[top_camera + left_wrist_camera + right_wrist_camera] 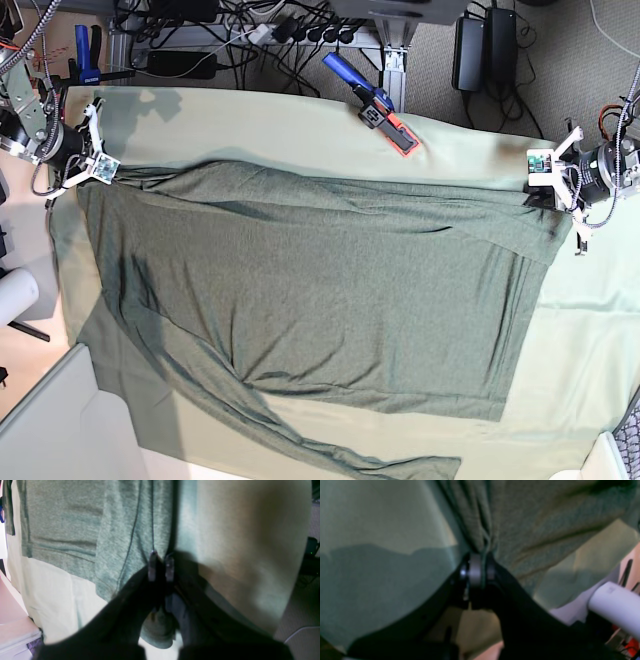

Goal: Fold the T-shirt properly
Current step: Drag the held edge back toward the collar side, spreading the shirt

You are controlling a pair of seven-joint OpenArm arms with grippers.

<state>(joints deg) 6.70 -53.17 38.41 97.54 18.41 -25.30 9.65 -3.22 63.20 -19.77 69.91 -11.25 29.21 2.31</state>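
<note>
The T-shirt lies spread across the middle of the pale green table cloth in the base view, stretched wide from the upper left of the frame to the upper right, with one sleeve trailing down to the bottom edge near the centre. The right claw sits at the upper left of that frame, right at the shirt's top corner, and the left claw sits at the upper right, at the opposite top corner. In the right wrist view the right claw is pressed together on a bunched fold of the T-shirt, which fans out from the fingertips toward the top and right of the frame. In the left wrist view the left claw is likewise pinching the shirt's edge, with the T-shirt filling the upper left of the frame and the table cloth on the right. A blue clamp lies on the cloth near the top centre.
</note>
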